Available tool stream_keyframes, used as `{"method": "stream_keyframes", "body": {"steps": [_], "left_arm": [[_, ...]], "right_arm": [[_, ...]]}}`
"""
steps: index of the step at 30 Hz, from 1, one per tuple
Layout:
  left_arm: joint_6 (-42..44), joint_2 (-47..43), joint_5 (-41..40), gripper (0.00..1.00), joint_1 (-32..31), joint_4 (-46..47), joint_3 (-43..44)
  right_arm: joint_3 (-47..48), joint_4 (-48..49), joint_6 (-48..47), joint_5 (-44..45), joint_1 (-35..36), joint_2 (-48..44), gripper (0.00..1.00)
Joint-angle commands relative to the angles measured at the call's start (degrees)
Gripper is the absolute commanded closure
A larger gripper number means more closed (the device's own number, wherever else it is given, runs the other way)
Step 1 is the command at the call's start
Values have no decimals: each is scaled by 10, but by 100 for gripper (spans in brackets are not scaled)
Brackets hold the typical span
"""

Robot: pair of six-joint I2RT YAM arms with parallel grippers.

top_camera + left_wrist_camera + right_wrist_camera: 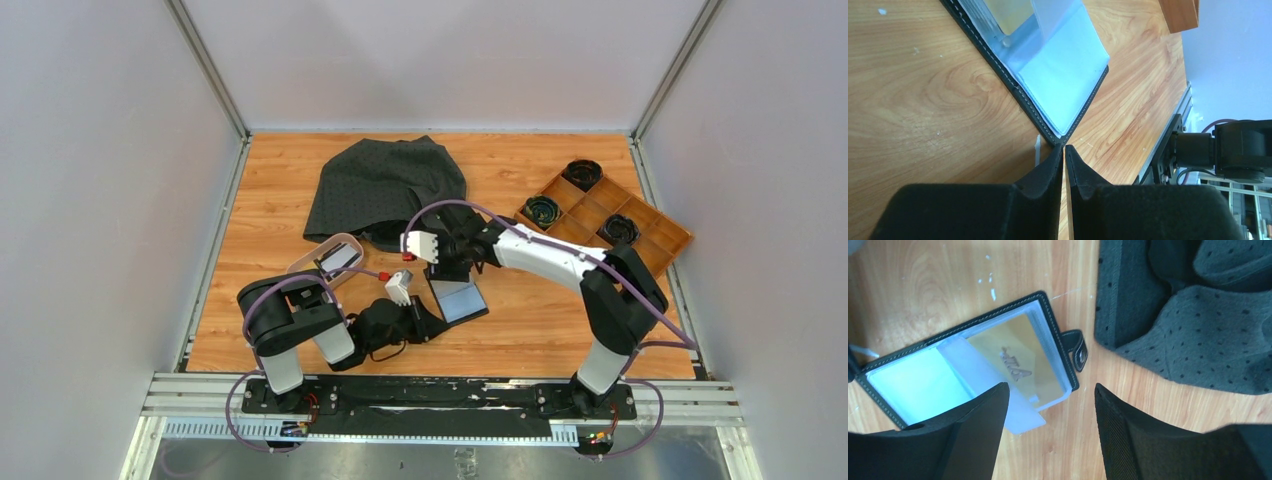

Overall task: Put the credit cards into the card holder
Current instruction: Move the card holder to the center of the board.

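Pinning the card holder (913, 385) flat looks like the job of your left gripper (1064, 148). Its fingers are pressed together with only a hairline between them and nothing visibly caught there. The tips sit right at the holder's near corner on the table (923, 90); whether they bear on the leather I cannot tell.

Your right gripper (1050, 386) hangs above the open holder with its fingers spread wide and nothing between them. A yellowish-tan card (1013, 352) already lies in the pocket nearest the snap strap (1079, 347), so I judge that card seated and the lift-off to be the step in hand. Rise straight up: a frosted, floppy plastic leaf (973, 375) overhangs the holder's edge just beside one of that gripper's fingers and would drag easily.

More credit cards (338, 260) lie in the pink dish (300, 266), near the holder. They look thin, stiff and slick, so pinch them by an edge. The holder is soft black stitched leather with glossy bluish pockets. The dotted dark cloth (1188, 320) beside it is limp and could snag.
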Motion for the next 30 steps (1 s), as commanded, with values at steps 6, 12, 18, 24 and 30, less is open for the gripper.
{"method": "stream_keyframes", "body": {"steps": [6,12,18,24,30], "left_arm": [[14,-9,-6,87,4,-19,-24],[16,-42,-4,86,11,-27,-39],[41,-107,-1,84,13,-80,-35],[78,-203,-20,80,13,-191,-32],[101,-310,-53,77,16,-273,-55]], "right_arm": [[73,-79,1,-33,-12,76,32],[71,-136,-30,-99,-24,68,32],[44,-162,-70,-195,-48,44,32],[59,-158,-82,-189,-56,71,31],[60,-147,-127,-183,-57,93,32]]}}
